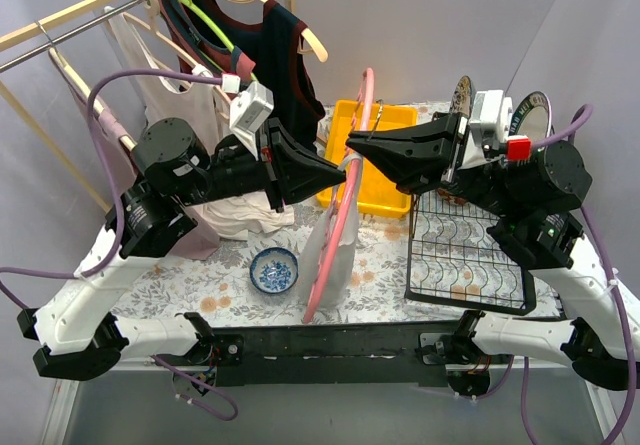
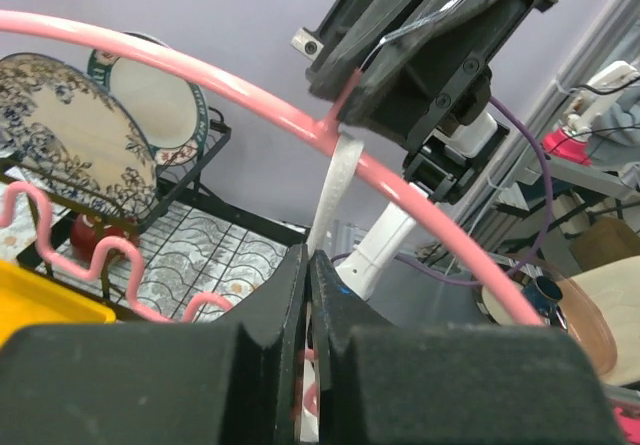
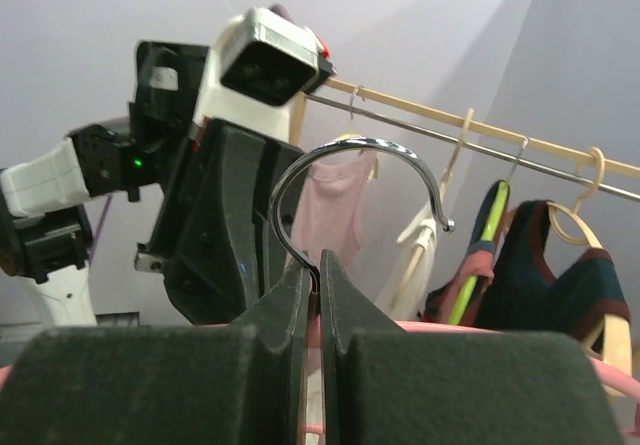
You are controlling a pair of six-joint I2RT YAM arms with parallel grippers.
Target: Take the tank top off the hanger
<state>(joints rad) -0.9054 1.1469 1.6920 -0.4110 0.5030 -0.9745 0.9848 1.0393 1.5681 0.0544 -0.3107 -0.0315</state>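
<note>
The pink hanger (image 1: 338,227) is held up over the middle of the table (image 1: 230,285), between the two arms. From above it stands on edge. Its long axis runs from the far end, above the yellow tray (image 1: 385,190), down to the near end, which leans left and ends just right of the small blue bowl (image 1: 274,270). Its metal hook (image 3: 350,143) points toward the right arm, arching up over that arm's fingers with its open end curling down to the right.

The right jaws are closed tight on the shank of the hook, with no gap showing between them.

The white tank top (image 1: 328,250) hangs from the pink bar (image 2: 200,73) and drapes down on its left side toward the table. Whether its hem touches the cloth cannot be told. One strap (image 2: 335,190) loops over the bar and runs down into the left jaws, which are pinched shut on it just below the bar.

The two sets of jaws sit nearly tip to tip, the left just below and nearer than the right.

A black dish rack (image 1: 465,255) holding patterned plates (image 2: 70,135) stands to the right.
</note>
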